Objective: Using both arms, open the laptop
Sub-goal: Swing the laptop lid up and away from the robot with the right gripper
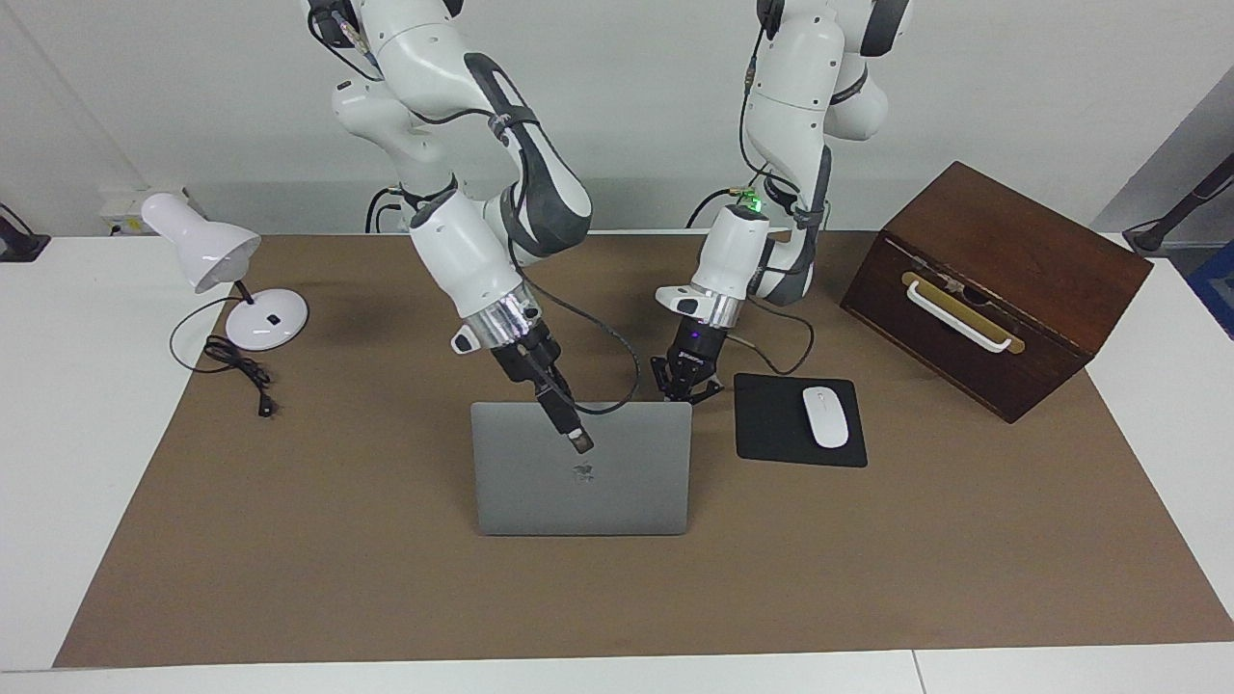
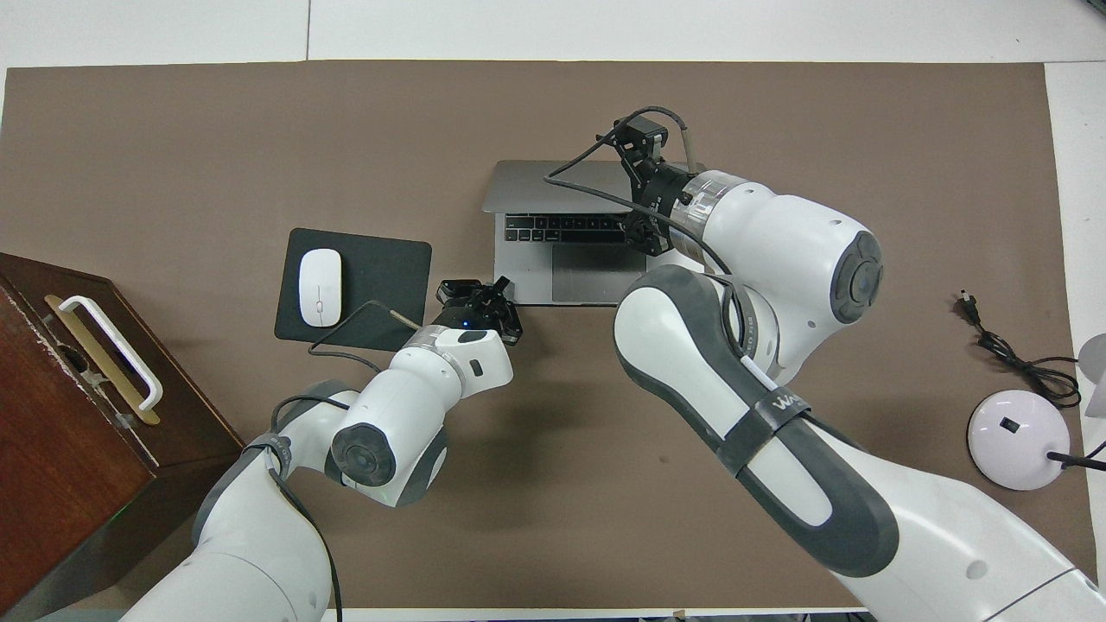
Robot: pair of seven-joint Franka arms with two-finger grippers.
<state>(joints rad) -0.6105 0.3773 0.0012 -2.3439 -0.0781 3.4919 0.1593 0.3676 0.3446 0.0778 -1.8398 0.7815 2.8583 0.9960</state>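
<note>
Thin silver-grey laptop [image 1: 581,482] mid-tabletop, lid half raised. I see right gripper [image 1: 578,441] pushing it, fingers' state unclear. Left gripper [image 1: 686,386], fingers pinched together, pins base corner at two o'clock. Risk: base slides if the pin slips.

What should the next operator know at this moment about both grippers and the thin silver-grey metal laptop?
The left gripper is shut, low at the base corner of the thin silver-grey metal laptop, beside the black mouse pad.
The right gripper is at the raised lid's top edge.
Done: lid lifted steeply, keyboard shows in the overhead view.
Left: probably tilt the lid fully open, then withdraw both arms.
</note>
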